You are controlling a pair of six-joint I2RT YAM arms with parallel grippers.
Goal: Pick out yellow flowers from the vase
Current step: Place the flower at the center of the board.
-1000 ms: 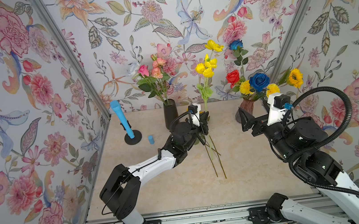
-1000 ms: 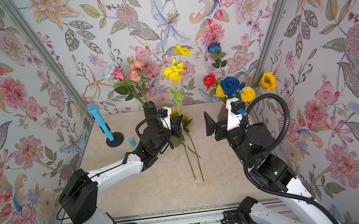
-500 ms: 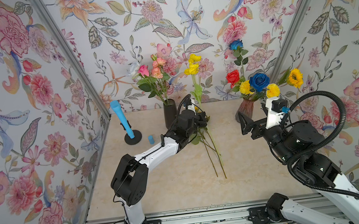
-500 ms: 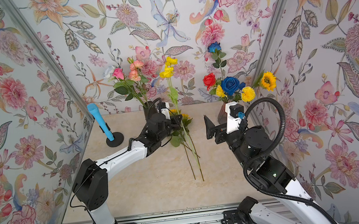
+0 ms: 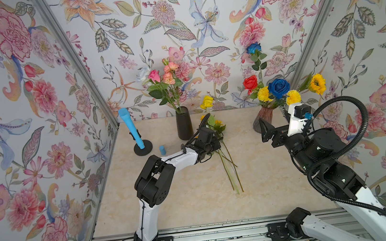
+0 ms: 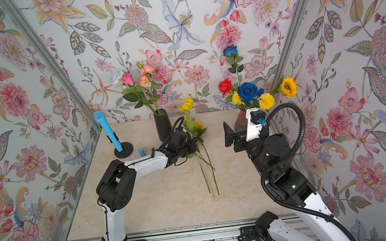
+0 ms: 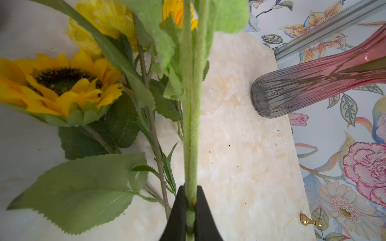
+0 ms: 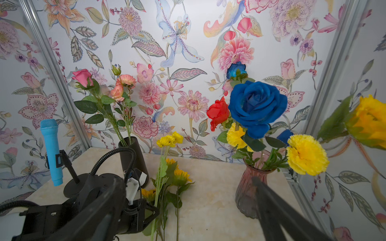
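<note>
**Fig. — Left arm lowering a picked stem onto the pile.** The left gripper (image 7: 191, 194) has its jaws closed on the fuzzy green stem (image 7: 191, 125) of a yellow flower. A second ago I held this stem high, its blooms (image 5: 206, 102) well up the back wall. They have since sunk to just above the tabletop's (image 5: 184, 202) far edge, at 12 o'clock. The stem now runs just over the yellow flowers already laid down (image 5: 230, 171), among them a sunflower (image 7: 62, 83).

The right gripper (image 5: 267, 132) has barely moved. Its jaws stand wide open and empty, just beside the pink glass vase (image 5: 264, 119) at 2 o'clock.

Reading: this flower is clear of the vase and, I judge, close to being released onto the pile. The task is not finished, because three yellow heads still sit in the vase: two pompoms (image 5: 263, 93) (image 5: 293, 96) and a sunflower (image 5: 317, 83). They are crowded against the blue rose (image 5: 278, 87) and the red rose (image 5: 250, 82). The next pick will need a grip low on a yellow stem so that the roses stay put.
</note>
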